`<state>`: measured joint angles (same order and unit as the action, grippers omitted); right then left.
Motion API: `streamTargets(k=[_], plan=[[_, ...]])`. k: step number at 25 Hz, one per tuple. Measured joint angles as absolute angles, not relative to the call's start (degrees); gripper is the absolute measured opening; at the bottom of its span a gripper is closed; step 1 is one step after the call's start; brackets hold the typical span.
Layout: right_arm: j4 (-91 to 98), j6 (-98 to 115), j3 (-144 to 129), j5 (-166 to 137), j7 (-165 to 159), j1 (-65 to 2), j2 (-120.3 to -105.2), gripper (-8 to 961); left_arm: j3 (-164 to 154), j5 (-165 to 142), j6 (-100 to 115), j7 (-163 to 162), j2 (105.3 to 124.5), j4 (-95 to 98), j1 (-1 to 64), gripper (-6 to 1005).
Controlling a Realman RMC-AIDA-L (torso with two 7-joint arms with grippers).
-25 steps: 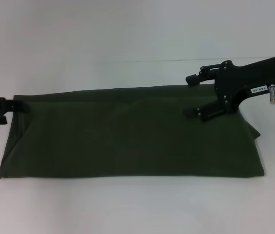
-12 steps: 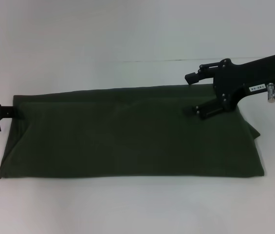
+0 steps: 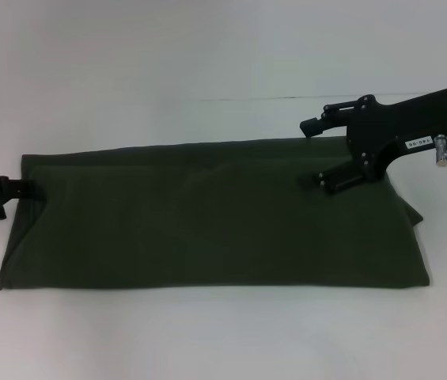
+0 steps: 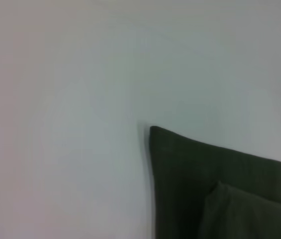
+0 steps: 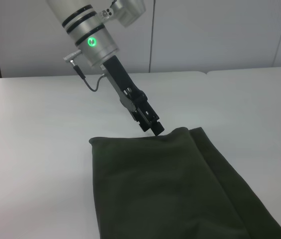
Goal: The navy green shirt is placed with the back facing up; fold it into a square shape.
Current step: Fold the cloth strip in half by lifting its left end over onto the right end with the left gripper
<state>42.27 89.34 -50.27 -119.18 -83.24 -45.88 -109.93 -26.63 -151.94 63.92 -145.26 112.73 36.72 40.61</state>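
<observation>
The navy green shirt (image 3: 207,218) lies flat on the white table (image 3: 207,332) as a long folded band; it also fills the near part of the right wrist view (image 5: 170,189). My right gripper (image 3: 315,153) hovers open over the band's far right part, with nothing between its fingers. My left gripper (image 3: 5,192) sits low at the band's left end, touching or nearly touching the cloth edge. In the right wrist view the left gripper (image 5: 151,124) meets that far edge. A folded shirt corner (image 4: 220,194) shows in the left wrist view.
White tabletop (image 5: 36,129) surrounds the shirt on all sides. A thin seam (image 3: 286,97) runs across the table behind the shirt. Pale wall panels (image 5: 220,35) stand beyond the table in the right wrist view.
The left gripper drew back to the left, then came in again a little lower at the shirt's left end. The right gripper holds still. The shirt lies unchanged.
</observation>
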Motion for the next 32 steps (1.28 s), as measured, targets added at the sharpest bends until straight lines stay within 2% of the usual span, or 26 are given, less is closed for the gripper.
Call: streamTargets(k=[32], plan=[[42.37, 89.47, -50.27, -119.45, -82.86, -45.88, -109.94, 915, -28.49, -152.40, 64.29, -143.61, 113.38, 35.31, 41.14, 876]])
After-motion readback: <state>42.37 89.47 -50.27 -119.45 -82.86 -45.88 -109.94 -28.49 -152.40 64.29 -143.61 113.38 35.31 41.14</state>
